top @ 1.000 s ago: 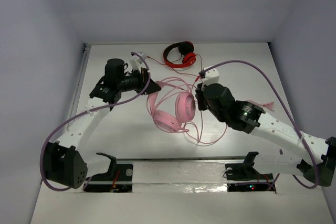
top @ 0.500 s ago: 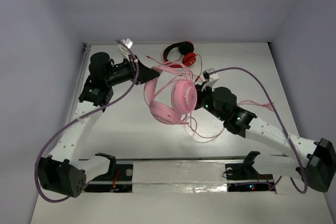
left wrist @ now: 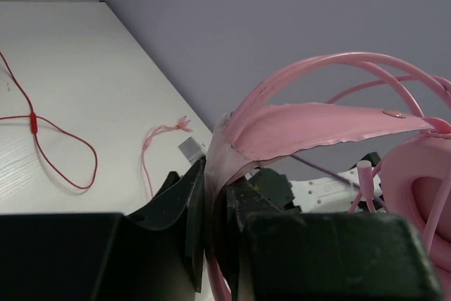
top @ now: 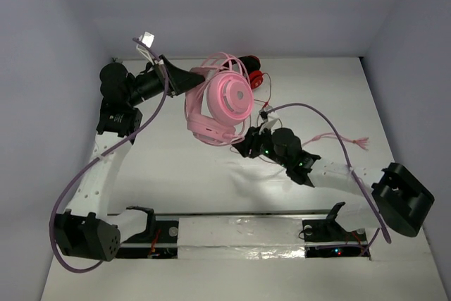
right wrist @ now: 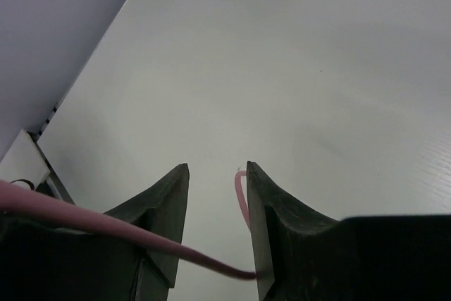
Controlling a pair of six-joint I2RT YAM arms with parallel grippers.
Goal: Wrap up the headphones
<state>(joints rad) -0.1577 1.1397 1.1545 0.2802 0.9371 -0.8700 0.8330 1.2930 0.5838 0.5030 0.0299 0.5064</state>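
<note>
The white desk (top: 338, 89) carries little of the load at this moment: the headphones (top: 224, 100) are held in the air above its far middle, in front of a smaller red pair (top: 254, 77) that is partly hidden behind them in the top view. The left pincer (top: 196, 82) is closed tight on the headband (left wrist: 317, 128), whose flat pink strap is seen clamped between the fingers in the left wrist view. This raised hold is judged to serve the wrapping: with the set off the desk, the cable can hang free and be led round the band or cups without dragging. The right pincer (right wrist: 217, 170) is kept low, just below and to the right of the headphones. Its jaws are parted by a clear gap, and the cable (right wrist: 84, 216) is seen crossing that gap and turning up along the inner face of one finger. It appears to be hooked or guided rather than pinched; a firm grip cannot be confirmed. The headphones are pale pink throughout. One large round cup (top: 232, 96) is turned toward the top camera, and the second (top: 208, 132) hangs lower and to the left. Thin pink arches are visible above the strap. A few loose cable loops are gathered near the right pincer. A pink strand (top: 356, 142), judged to be the free end, lies on the desk well to the right. A red cable (left wrist: 63, 146) is also seen on the desk.
</note>
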